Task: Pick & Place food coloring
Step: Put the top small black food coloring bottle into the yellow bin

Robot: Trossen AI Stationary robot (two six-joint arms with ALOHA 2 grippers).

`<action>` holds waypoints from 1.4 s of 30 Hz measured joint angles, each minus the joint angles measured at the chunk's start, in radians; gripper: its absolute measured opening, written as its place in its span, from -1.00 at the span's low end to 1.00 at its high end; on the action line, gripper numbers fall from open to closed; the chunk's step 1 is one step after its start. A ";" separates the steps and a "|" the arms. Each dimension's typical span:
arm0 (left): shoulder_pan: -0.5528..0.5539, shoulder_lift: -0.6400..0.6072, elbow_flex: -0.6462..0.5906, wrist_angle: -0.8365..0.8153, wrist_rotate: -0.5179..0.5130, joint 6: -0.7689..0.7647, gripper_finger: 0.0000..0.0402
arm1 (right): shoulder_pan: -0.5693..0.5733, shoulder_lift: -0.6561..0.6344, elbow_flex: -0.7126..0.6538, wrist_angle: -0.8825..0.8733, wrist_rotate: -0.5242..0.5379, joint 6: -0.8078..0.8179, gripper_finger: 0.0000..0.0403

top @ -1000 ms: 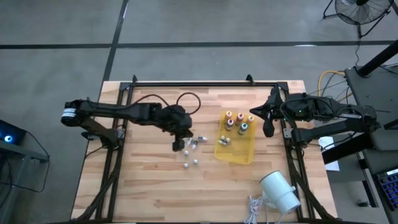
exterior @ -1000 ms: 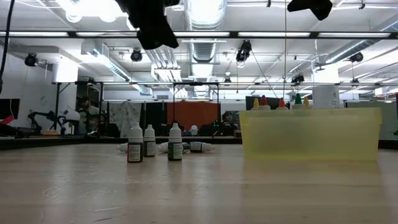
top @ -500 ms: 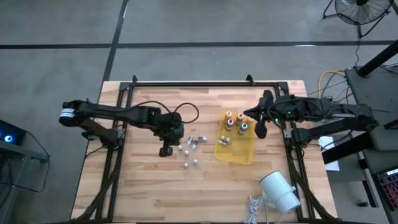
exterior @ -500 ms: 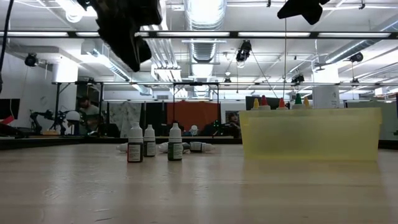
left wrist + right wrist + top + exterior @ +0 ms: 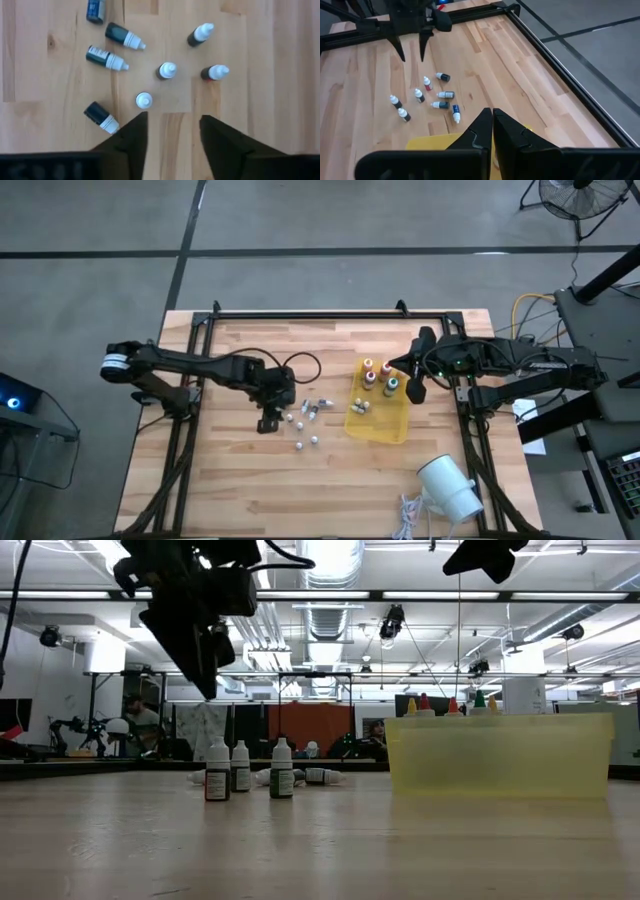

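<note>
1. Left pincer (image 5: 170,131) hangs over the loose bottles on the bench (image 5: 240,480), fingers apart, nothing between them.
2. Right pincer (image 5: 492,122) sits above the yellow tray (image 5: 385,423), fingers pressed together, empty.
3. Done so far, as we read it: several colour-capped bottles (image 5: 378,376) stand upright in the tray, plus a couple of small vials (image 5: 361,407).
4. Left to do: about eight small bottles (image 5: 166,70) outside the tray, some upright, some lying on their sides.
5. We'd call it roughly halfway; the nearest upright bottle (image 5: 144,100) sits just beyond the left fingertips.
</note>
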 joint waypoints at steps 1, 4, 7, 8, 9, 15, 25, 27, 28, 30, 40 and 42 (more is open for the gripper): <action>0.000 0.004 -0.002 0.000 -0.005 0.000 -0.16 | 0.000 -0.001 0.000 0.000 0.000 -0.001 -0.96; 0.001 0.016 -0.018 0.010 -0.011 -0.001 0.00 | 0.000 -0.002 0.000 0.000 0.000 -0.001 -0.96; 0.001 0.033 -0.032 0.022 -0.021 0.007 0.08 | 0.000 -0.002 0.000 -0.001 0.000 -0.001 -0.96; 0.001 0.041 -0.034 0.020 -0.021 0.008 0.09 | 0.000 -0.002 0.000 0.000 0.000 -0.001 -0.96; 0.001 0.050 -0.034 0.025 -0.021 0.008 0.09 | 0.000 -0.002 0.000 0.000 0.000 -0.001 -0.96; 0.001 0.103 -0.033 0.076 -0.019 0.041 0.10 | 0.000 -0.001 0.000 -0.001 0.000 0.000 -0.96; 0.002 0.185 -0.033 0.097 -0.019 0.038 0.10 | 0.000 -0.001 0.000 -0.001 0.000 0.002 -0.96; 0.002 0.199 -0.033 0.102 -0.022 0.033 0.09 | 0.000 -0.001 0.000 -0.001 0.001 -0.001 -0.96; 0.002 0.206 -0.033 0.102 -0.027 0.032 0.08 | 0.000 -0.001 0.000 -0.001 0.000 -0.001 -0.96; 0.002 0.224 -0.033 0.103 -0.029 0.025 0.07 | 0.000 -0.001 0.000 -0.001 0.001 -0.001 -0.96; 0.004 0.236 -0.060 0.125 -0.049 -0.056 0.04 | 0.000 -0.002 0.000 -0.002 0.001 0.002 -0.96; 0.004 0.209 -0.090 0.128 -0.056 -0.084 0.04 | 0.000 -0.002 0.000 -0.002 0.001 0.001 -0.96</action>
